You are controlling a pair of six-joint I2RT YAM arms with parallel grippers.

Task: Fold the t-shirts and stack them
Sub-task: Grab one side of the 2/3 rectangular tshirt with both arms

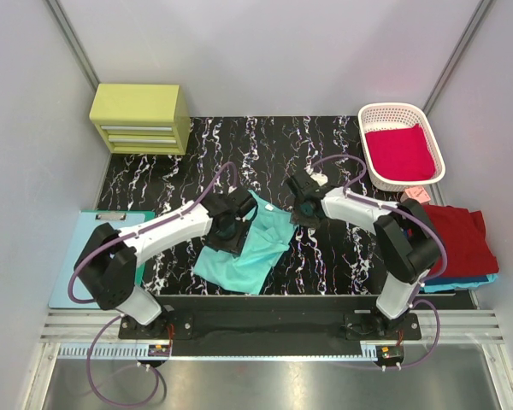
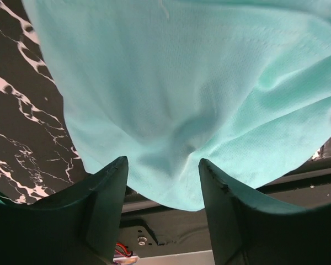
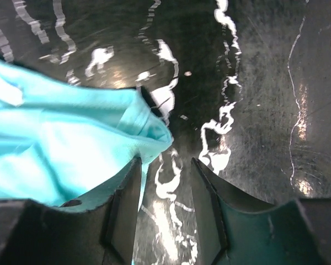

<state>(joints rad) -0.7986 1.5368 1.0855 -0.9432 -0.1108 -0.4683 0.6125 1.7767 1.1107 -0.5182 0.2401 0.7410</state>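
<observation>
top: mint-teal t-shirt (image 1: 255, 249) is lying rumpled on the table (image 1: 342, 256) between the arms, left gripper (image 1: 231, 224) hovering over its left edge, right gripper (image 1: 301, 205) at its upper right corner | left wrist: fingers (image 2: 107, 193) are standing apart, cloth spreading just beyond | right wrist: fingers (image 3: 127, 204) are standing apart, shirt corner lying beside 1 finger

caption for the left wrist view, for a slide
Open left gripper poised over the crumpled mint-teal t-shirt on the black marbled table, nothing between its fingers.
</observation>
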